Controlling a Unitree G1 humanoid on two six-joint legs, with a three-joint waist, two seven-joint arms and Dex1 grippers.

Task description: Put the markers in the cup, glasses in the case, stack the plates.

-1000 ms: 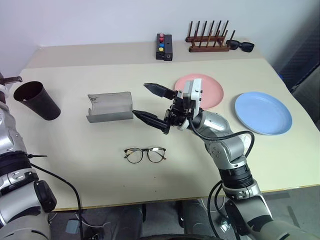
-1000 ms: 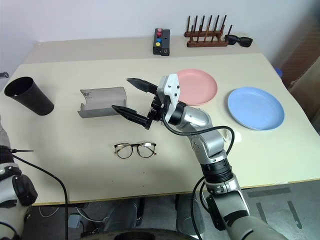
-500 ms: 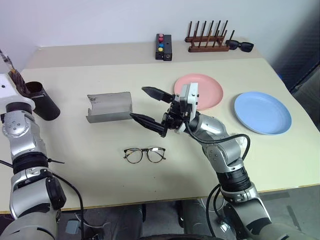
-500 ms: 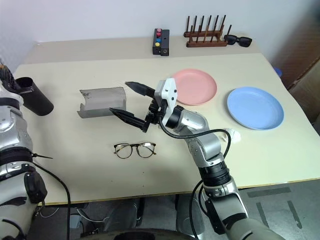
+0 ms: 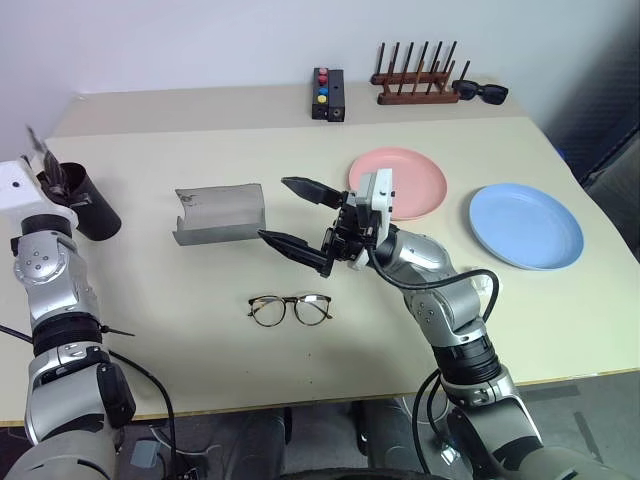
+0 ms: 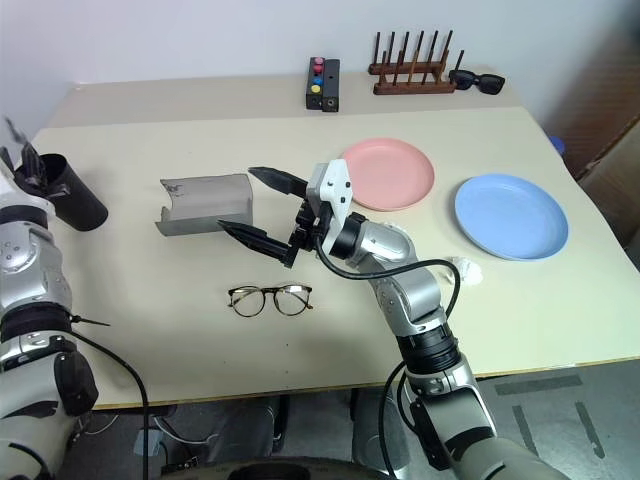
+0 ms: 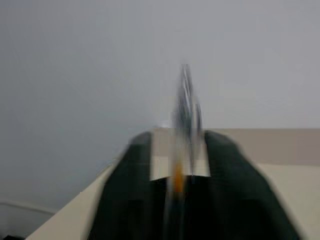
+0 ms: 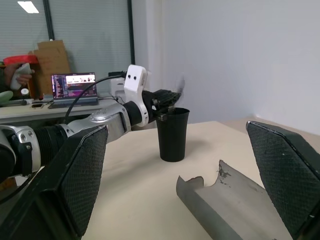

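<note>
Glasses: the glasses lay folded open on the worktop, nearest the front edge, untouched and well apart from any tool. That step looked not yet begun.
Right tool: the right tool hung over the middle of the worktop with its jaws spread wide and nothing between them, just beside the case and beyond the glasses.
Case: the case sat open and empty, between the cup and the pink plate, ready for the glasses.
Left tool: the left tool was at the cup's rim, at the worktop's left edge. In the left wrist view a slim marker stood blurred between the dark fingers; whether it was gripped or let go, I could not tell.
Cup: the cup stood upright at far left. The marker step looked to be in hand; how many markers were inside was hidden.
Plates: the pink plate and the blue plate lay side by side, apart, on the right. Stacking was not yet done.
Judgement: early going, with glasses and plates left.
</note>
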